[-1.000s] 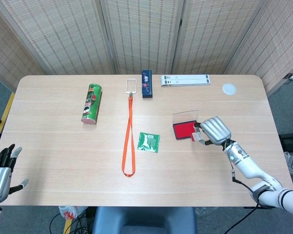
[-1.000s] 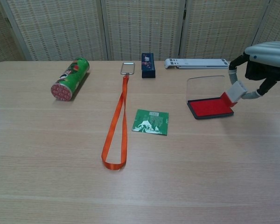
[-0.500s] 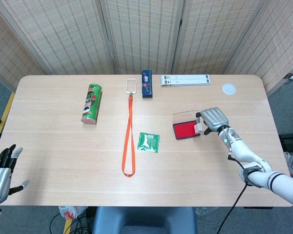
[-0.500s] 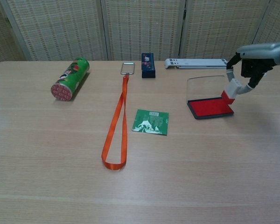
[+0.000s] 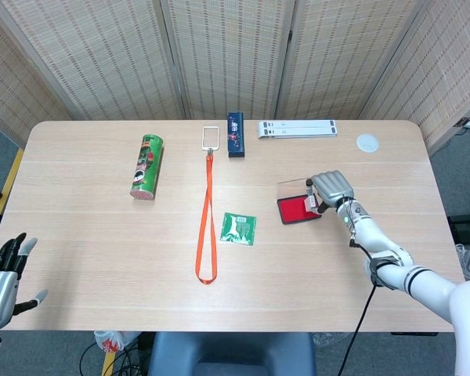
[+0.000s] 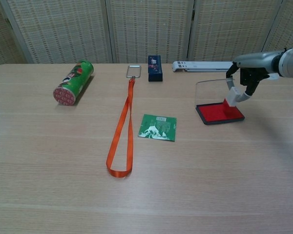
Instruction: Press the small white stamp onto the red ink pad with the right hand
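black, pale-tipped fingers of the left hand (image 5: 1,276) are seen spread apart with nothing held, low at the table's (image 5: 86,258) left edge. further right, the red ink pad (image 6: 219,112) is lain on the table, its clear lid raised behind. the small white stamp (image 6: 231,97) is pinched by the right hand (image 5: 331,189), its red base just above the pad's right part
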### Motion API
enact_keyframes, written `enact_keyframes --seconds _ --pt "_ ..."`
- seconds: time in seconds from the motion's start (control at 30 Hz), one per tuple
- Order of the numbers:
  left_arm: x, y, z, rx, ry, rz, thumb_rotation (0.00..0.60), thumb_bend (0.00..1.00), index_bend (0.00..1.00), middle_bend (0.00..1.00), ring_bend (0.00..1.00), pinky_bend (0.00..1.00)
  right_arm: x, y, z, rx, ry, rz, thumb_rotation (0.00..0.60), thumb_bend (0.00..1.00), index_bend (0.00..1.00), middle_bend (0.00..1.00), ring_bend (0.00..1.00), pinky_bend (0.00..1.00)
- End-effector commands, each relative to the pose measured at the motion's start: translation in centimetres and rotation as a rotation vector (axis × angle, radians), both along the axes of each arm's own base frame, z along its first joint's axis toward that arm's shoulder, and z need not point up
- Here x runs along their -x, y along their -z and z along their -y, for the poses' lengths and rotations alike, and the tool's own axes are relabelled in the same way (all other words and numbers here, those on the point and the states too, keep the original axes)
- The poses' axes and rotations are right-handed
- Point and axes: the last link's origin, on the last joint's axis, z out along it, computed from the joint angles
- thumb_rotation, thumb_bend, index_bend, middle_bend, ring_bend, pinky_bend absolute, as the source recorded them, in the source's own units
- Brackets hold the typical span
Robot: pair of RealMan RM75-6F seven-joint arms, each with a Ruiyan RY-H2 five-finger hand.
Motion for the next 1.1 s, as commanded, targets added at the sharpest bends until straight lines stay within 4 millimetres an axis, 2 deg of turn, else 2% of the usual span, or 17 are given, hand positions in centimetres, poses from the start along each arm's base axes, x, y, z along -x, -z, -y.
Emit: enact_keyframes --seconds 0.03,0.83,0.97,1.1 --pt "-0.1 0.0 0.0 -0.002 0.003 0.003 0.600 0.20 0.08 0.05 0.07 0.27 -0.1 0.6 0.2 -0.008 0.004 -0.006 0.600 0.35 0.94 1.00 0.89 0.88" --pt "-0.2 0.0 0.3 -0.009 0.012 0.000 0.600 0.20 0.09 0.05 0.07 0.27 0.9 2.2 0.5 -0.024 0.014 -0.047 0.600 0.35 0.94 1.00 0.89 0.88" --pt "-0.2 0.0 0.3 -0.011 0.013 0.001 0.600 0.20 0.08 0.05 0.07 0.27 0.7 1.6 0.3 -0.013 0.000 -0.032 0.600 0.35 0.94 1.00 0.89 0.88" --pt "-0.2 0.1 0.2 -0.012 0.011 -0.002 0.600 0.20 0.08 0.05 0.07 0.27 0.1 0.2 -0.2 0.008 -0.033 -0.004 0.600 0.35 0.94 1.00 0.89 0.88"
